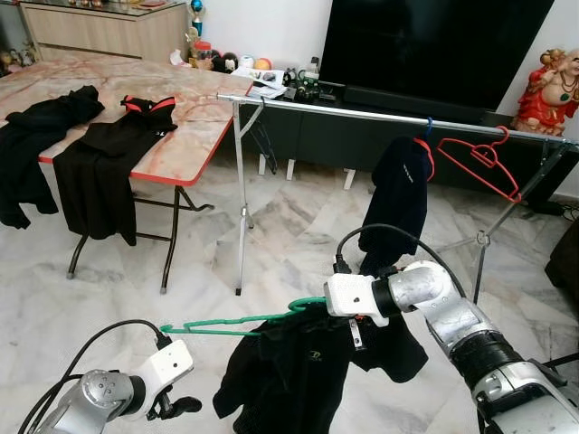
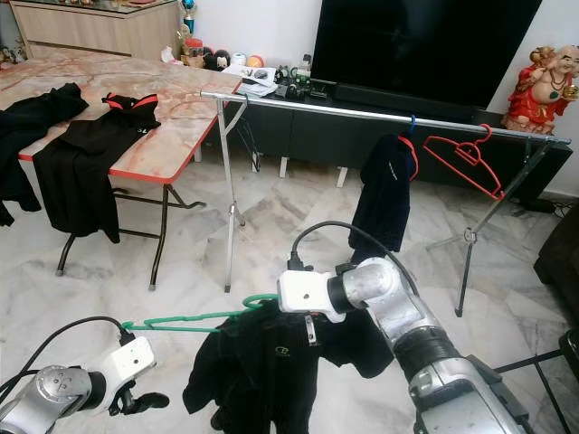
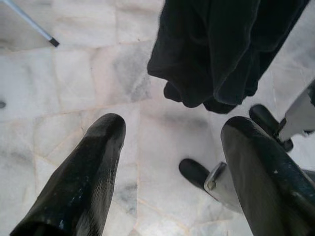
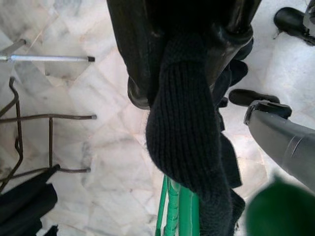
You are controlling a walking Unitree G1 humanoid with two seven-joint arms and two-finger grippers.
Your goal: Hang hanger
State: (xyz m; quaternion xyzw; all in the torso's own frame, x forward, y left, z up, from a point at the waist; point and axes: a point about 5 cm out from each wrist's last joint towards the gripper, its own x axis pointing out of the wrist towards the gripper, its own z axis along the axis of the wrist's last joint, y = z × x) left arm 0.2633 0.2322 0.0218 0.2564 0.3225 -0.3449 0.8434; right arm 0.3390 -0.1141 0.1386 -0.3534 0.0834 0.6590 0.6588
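Observation:
A green hanger (image 1: 226,324) carries a black garment (image 1: 298,371) low above the floor. My right gripper (image 4: 189,59) is shut on the hanger's neck together with the garment's knitted collar (image 4: 187,132); its white wrist (image 1: 348,295) sits just right of the green hook. The hanger's free end points left toward my left gripper (image 3: 172,128), which stands open well above the floor, holding nothing. Beyond, a silver clothes rail (image 1: 389,113) runs across the room. An empty red hanger (image 1: 479,161) and a dark garment (image 1: 398,194) hang on it.
A folding table (image 1: 185,154) with black clothes (image 1: 99,172) draped over it stands at the left. The rail's legs (image 1: 240,217) rest on the marble floor. A TV console (image 1: 425,54) and a red figurine (image 1: 552,90) stand behind.

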